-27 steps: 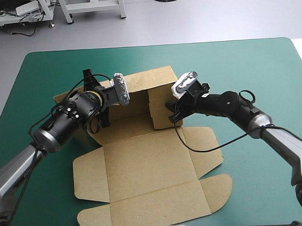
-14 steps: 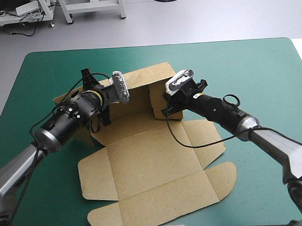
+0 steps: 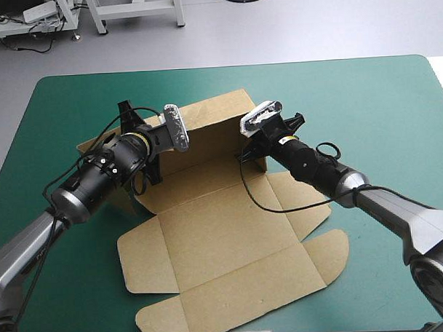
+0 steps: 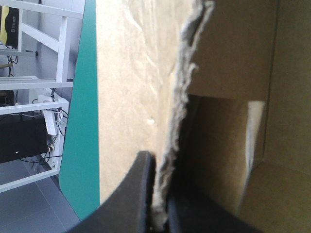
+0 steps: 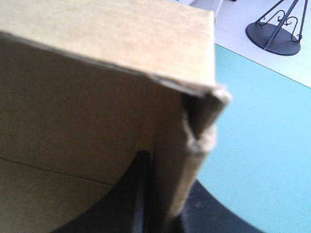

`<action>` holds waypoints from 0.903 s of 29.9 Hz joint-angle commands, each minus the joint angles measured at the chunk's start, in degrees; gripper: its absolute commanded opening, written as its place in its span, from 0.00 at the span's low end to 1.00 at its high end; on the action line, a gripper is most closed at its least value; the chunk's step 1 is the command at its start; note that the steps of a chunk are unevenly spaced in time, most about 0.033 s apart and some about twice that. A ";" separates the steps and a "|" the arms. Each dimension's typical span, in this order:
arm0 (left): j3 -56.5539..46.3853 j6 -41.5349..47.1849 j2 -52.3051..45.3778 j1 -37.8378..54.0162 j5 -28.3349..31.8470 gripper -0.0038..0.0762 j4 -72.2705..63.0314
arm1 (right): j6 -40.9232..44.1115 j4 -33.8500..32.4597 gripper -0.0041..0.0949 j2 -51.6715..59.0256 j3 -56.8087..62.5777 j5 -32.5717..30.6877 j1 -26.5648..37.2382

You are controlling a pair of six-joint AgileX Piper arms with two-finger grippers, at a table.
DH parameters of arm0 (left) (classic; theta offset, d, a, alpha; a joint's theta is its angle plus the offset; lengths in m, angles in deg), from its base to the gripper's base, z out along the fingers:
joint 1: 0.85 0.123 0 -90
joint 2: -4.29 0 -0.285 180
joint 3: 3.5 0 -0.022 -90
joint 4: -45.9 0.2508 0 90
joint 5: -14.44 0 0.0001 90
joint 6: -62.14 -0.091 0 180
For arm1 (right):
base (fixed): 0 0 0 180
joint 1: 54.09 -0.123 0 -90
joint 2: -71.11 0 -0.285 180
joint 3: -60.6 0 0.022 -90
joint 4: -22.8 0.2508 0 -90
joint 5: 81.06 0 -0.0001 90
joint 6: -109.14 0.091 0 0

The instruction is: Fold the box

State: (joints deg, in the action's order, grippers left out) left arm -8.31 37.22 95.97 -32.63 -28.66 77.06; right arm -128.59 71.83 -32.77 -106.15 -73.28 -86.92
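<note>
Two grips | brown cut-cardboard box [image 3: 224, 239] mid-table on teal-green cover [image 3: 364, 95], lid flat toward 6 o'clock | left black fin-fingered gripper [image 4: 163, 213] pinches side wall at 10 o'clock | right black fin-fingered gripper [image 5: 172, 204] pinches wall corner at 1 o'clock | probably steadying raised walls for tucking

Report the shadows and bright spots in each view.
High view: even light, soft shadow under the left arm on the box. Left wrist view: dark pocket beside the wall clamped by the left gripper. Right wrist view: one wall face lit, the adjoining one shaded, ahead of the right gripper.
</note>
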 commanded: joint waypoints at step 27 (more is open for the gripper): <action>0.70 8.33 -3.26 -13.31 -8.04 0.50 3.42 | 1.09 1.06 0.02 1.84 -1.90 -0.39 -1.97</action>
State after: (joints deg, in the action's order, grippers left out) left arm -8.82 43.85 94.94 -43.40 -37.20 79.73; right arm -126.01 73.63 -32.85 -106.28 -73.10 -88.07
